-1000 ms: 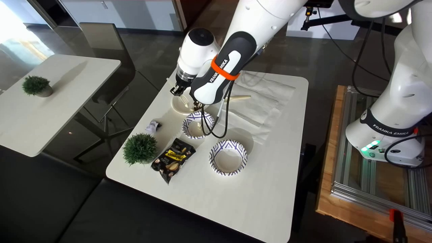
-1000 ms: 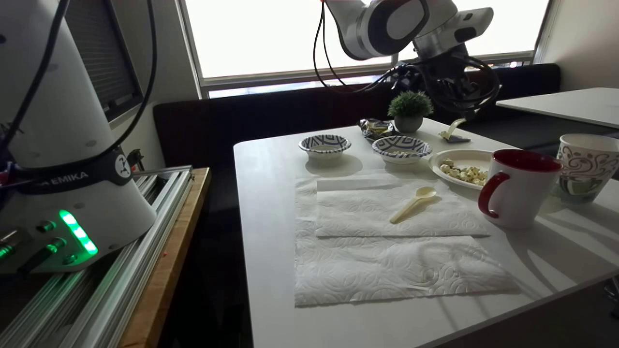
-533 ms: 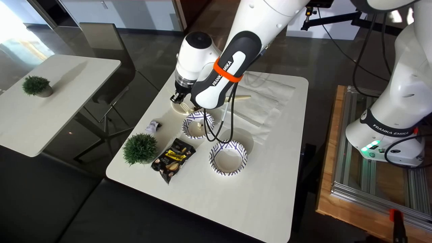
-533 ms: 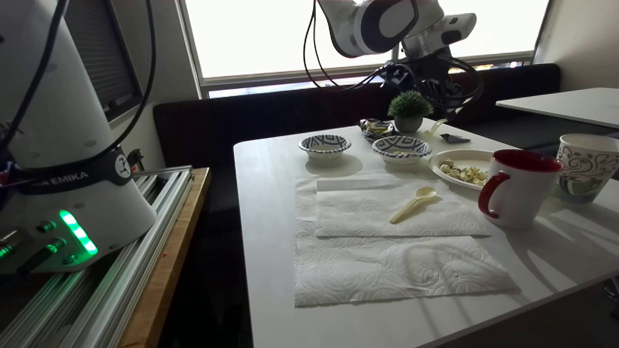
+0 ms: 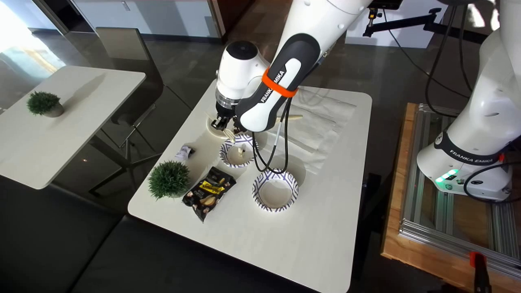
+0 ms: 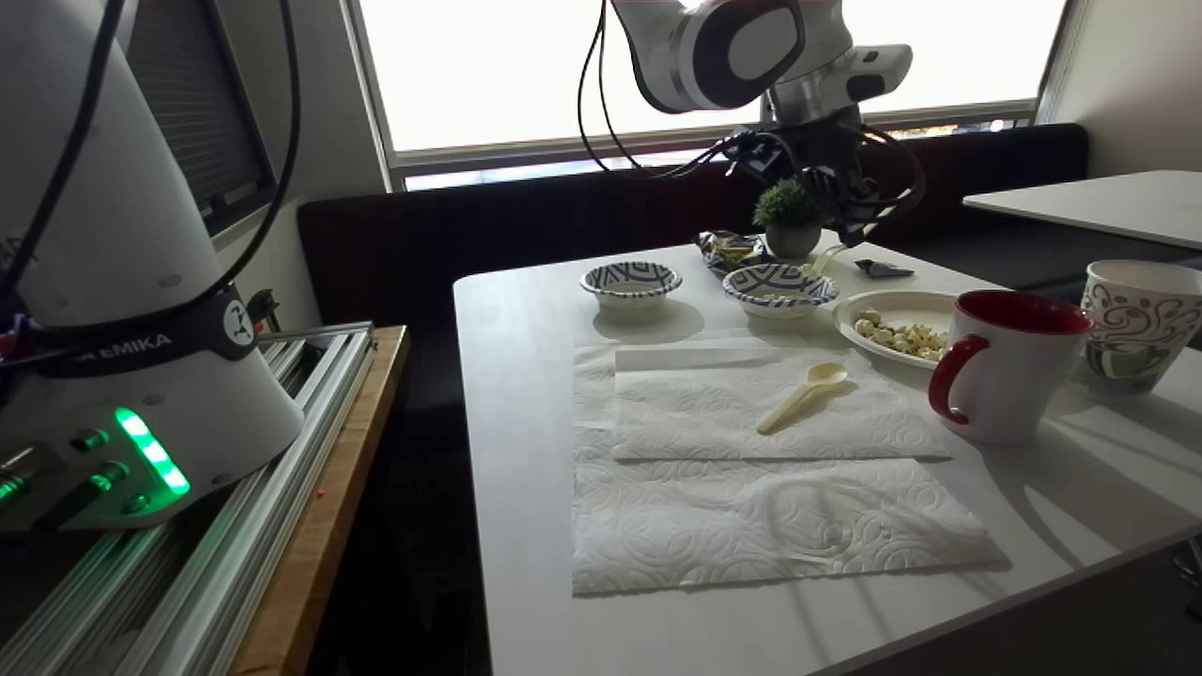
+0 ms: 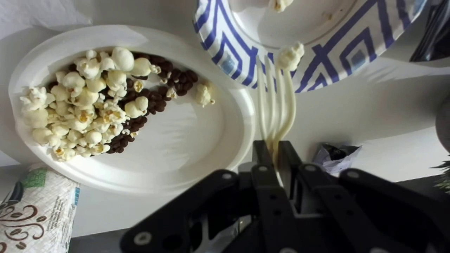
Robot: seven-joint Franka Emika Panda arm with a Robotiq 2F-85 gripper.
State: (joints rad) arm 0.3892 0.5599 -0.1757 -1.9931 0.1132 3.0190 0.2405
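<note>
My gripper point(image 7: 276, 149) is shut on a cream plastic fork point(image 7: 272, 131). One piece of popcorn point(image 7: 289, 57) sits at the tips of the tines. The tines are over the near rim of a blue-and-white patterned bowl point(image 7: 227, 59), which holds a few bits of popcorn. An oval white plate point(image 7: 190, 140) lies beside the fork, with a heap of popcorn point(image 7: 82, 116) and dark brown beans point(image 7: 158, 100). In both exterior views the gripper point(image 5: 218, 123) point(image 6: 850, 233) is above the table between plate and bowl. The fork's handle is mostly hidden by the jaws.
A second patterned bowl point(image 5: 290, 194), a black snack bag point(image 5: 209, 191), a potted plant point(image 5: 169, 179) and a small torn wrapper point(image 5: 184, 153) stand on the table. A red-handled mug point(image 6: 1005, 385), a patterned cup point(image 6: 1132, 324), paper towels point(image 6: 695, 526) and a spoon point(image 6: 798, 399) are there too.
The gripper has carried the fork from beyond the plate toward the nearest patterned bowl, so the tines are now at its rim. The objects on the table have not moved.
</note>
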